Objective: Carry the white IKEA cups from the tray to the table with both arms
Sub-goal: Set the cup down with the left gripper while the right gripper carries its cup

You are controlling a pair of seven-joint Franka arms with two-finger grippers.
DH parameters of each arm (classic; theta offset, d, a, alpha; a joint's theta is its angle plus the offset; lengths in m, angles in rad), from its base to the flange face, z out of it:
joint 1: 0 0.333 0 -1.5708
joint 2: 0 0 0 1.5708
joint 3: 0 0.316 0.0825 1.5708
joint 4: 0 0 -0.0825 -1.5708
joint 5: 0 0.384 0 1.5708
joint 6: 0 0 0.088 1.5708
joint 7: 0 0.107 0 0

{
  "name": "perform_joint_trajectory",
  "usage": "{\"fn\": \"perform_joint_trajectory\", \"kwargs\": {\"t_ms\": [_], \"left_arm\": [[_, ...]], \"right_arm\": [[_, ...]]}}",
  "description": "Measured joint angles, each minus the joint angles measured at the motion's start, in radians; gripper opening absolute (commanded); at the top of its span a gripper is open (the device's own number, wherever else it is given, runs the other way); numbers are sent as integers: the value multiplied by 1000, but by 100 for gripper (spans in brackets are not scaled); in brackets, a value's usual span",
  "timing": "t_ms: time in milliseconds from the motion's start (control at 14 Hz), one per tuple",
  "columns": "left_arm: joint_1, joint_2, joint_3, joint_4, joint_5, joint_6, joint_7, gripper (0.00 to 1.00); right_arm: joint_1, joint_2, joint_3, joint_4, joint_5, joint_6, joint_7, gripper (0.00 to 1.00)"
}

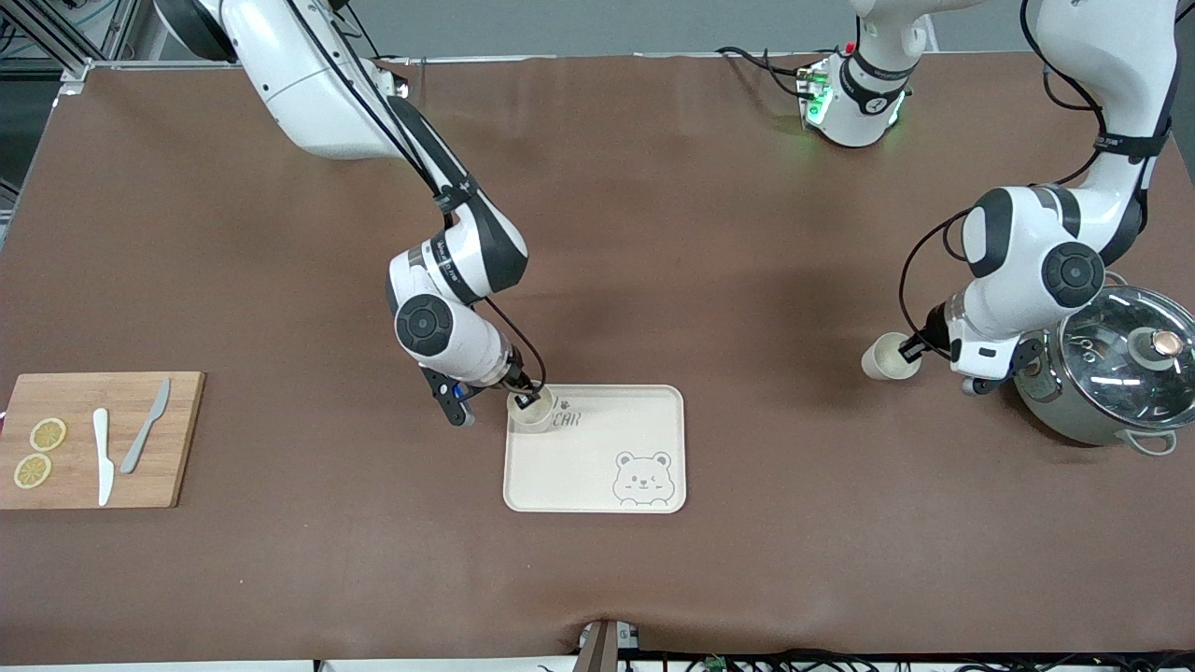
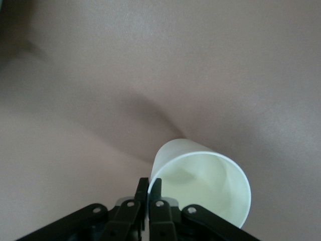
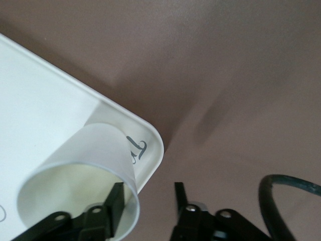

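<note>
One white cup [image 1: 532, 415] stands upright on the corner of the cream bear-printed tray [image 1: 597, 462] nearest the right arm. My right gripper [image 1: 527, 397] is open at its rim, one finger inside the cup [image 3: 80, 155] and the other outside, apart from the wall; the tray corner [image 3: 40, 100] shows under it. The second white cup [image 1: 885, 358] is at table level toward the left arm's end, beside the pot. My left gripper [image 1: 910, 353] is shut on its rim, and the fingers [image 2: 142, 191] pinch the cup's wall [image 2: 200, 181].
A steel pot with a glass lid [image 1: 1116, 373] stands close to the left gripper at the left arm's end. A wooden cutting board [image 1: 93, 439] with lemon slices and two knives lies at the right arm's end.
</note>
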Motion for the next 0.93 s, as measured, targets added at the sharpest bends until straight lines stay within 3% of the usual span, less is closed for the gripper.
{"fn": "perform_joint_trajectory", "kwargs": {"t_ms": [214, 286, 357, 500, 643, 929], "left_arm": [[0, 22, 0, 6, 0, 7, 0, 19], [0, 26, 0, 8, 0, 7, 0, 36], [0, 27, 0, 11, 0, 7, 0, 60], [0, 26, 0, 20, 0, 7, 2, 68], [2, 13, 0, 31, 0, -2, 36, 100], [3, -48, 0, 71, 0, -115, 59, 100]], "right_arm": [[0, 0, -7, 21, 0, 1, 0, 0], [-1, -2, -10, 39, 0, -3, 2, 0], [-3, -4, -14, 54, 0, -21, 6, 0], [-13, -17, -21, 86, 0, -99, 13, 0], [-43, -41, -25, 127, 0, -245, 6, 0], [-152, -110, -28, 137, -1, -522, -222, 0]]}}
